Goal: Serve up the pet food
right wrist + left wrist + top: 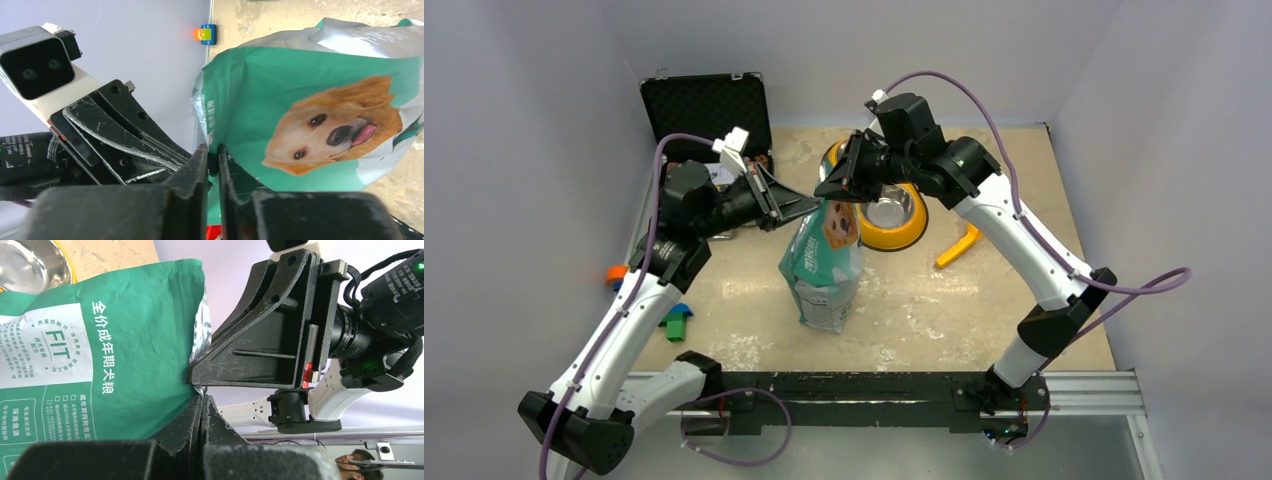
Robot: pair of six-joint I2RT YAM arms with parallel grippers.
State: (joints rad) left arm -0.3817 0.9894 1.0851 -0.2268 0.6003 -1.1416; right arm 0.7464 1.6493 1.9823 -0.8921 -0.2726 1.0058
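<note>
Nearest lens: right gripper [212, 150] pinched on top edge of teal pouch [310, 125]; left gripper [202, 400] clamped on same edge, just beside. No pet food seen, judged inside pouch. Edge best pulled apart evenly, pouch kept upright, bowl [902, 238] just behind.

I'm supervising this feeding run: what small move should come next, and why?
Probably draw the two grips gently apart to tear or widen the top of the dog food pouch. The left gripper and right gripper both pinch its upper edge close together, the pouch stands upright, and no kibble shows in the yellow-rimmed steel bowl behind it.
</note>
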